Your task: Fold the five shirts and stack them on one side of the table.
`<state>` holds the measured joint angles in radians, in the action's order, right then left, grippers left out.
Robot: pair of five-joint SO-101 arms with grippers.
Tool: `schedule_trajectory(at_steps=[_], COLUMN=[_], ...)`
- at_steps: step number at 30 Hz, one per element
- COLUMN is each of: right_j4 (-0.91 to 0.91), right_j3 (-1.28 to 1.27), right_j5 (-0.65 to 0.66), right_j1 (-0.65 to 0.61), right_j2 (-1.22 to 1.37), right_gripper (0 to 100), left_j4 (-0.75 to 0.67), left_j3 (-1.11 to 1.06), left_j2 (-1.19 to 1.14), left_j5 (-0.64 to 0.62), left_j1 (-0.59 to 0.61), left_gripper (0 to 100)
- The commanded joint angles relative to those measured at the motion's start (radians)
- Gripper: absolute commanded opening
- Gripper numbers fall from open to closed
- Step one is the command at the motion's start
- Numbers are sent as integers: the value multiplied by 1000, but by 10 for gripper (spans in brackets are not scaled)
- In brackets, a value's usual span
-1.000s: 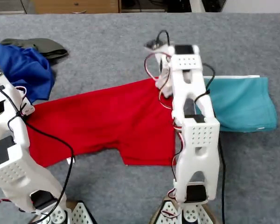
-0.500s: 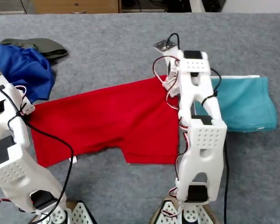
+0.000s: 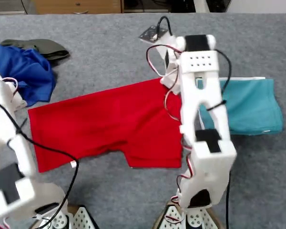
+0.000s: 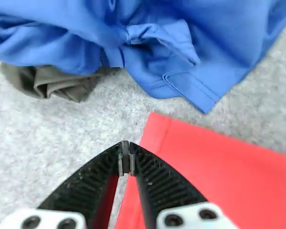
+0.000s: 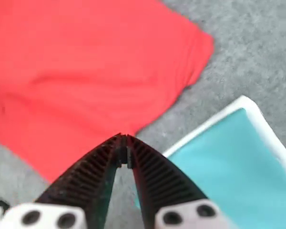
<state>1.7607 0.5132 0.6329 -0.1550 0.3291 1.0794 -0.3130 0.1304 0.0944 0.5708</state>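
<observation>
The left end effector (image 4: 125, 164) is hanging with its fingers pressed together, gripping nothing, over the grey desk (image 3: 109, 52) just beside a corner of the red shirt (image 3: 109, 124). The right end effector (image 5: 123, 155) is likewise pinched closed and empty, hovering above the red shirt's opposite edge, near the teal shirt (image 3: 248, 105). The red shirt is lying folded in half lengthwise across the middle of the desk. The teal shirt is lying folded at the right side. A blue shirt (image 3: 24, 69) is lying crumpled at the left, touching an olive garment (image 3: 45, 47).
</observation>
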Motion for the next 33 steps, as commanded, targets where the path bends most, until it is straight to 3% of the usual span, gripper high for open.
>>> schedule_trajectory(at_steps=[1, 7, 12, 18, 22, 25, 33], right_j4=[3, -186, -321, -477, -529, -566, -684], right_j3=[-165, -647, -986, -1348, -1515, -1563, -1564], right_j5=[161, 339, 411, 338, 305, 305, 313], right_j1=[1, 21, -2, -186, -311, -335, -338], right_j2=[-191, -469, -700, -952, -1000, -1000, -842], right_gripper=[2, 8, 132, 104, 154, 200, 181], left_j4=[-34, -318, -477, -427, -439, -439, -437], left_j3=[-126, -387, -396, -331, -328, -328, -327], left_j2=[159, 137, 31, -58, -59, -59, -61], left_j5=[25, -71, -175, -144, -138, -137, -135], left_j1=[-2, 44, 20, -8, -11, -17, -18], left_gripper=[18, 18, 18, 18, 18, 18, 18])
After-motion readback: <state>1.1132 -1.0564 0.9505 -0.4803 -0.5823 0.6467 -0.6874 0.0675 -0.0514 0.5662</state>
